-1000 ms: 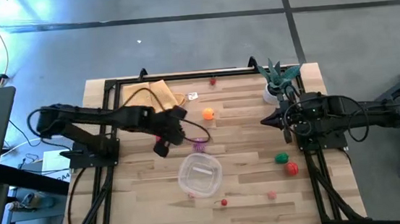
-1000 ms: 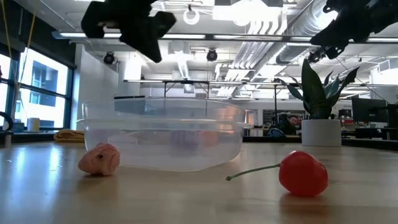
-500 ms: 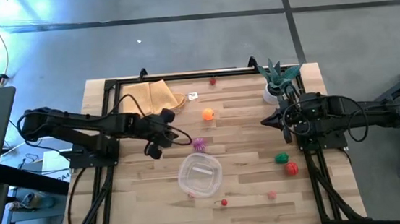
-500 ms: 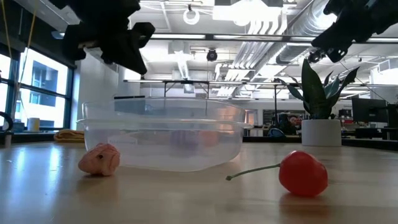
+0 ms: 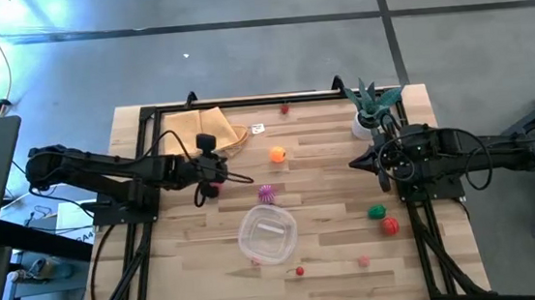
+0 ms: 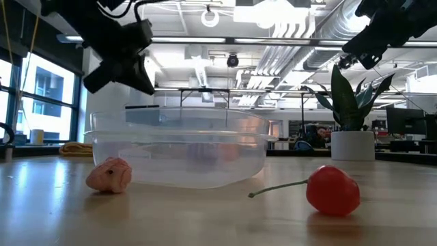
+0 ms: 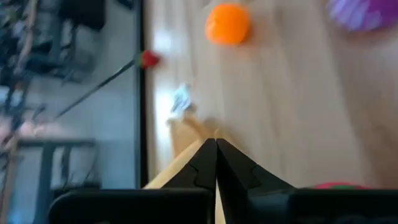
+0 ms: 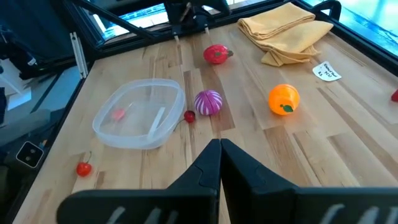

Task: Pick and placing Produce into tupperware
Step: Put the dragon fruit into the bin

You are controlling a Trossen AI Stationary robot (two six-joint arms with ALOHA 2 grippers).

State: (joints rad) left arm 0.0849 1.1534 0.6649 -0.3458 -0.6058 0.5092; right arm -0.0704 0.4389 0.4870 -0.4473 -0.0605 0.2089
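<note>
Retreating toward nine o'clock, the left gripper (image 5: 209,165) has left the tupperware (image 5: 267,234) and now hangs beside the yellow cloth (image 5: 205,128), jaws closed and holding nothing. Nearest produce is a red piece (image 8: 216,54) directly beneath it; the magenta ball (image 5: 266,193) lies at about four o'clock from it, between it and the tupperware. The orange (image 5: 277,153) sits at three o'clock. The right gripper (image 5: 358,161) waits near the potted plant (image 5: 373,107), jaws closed.
</note>
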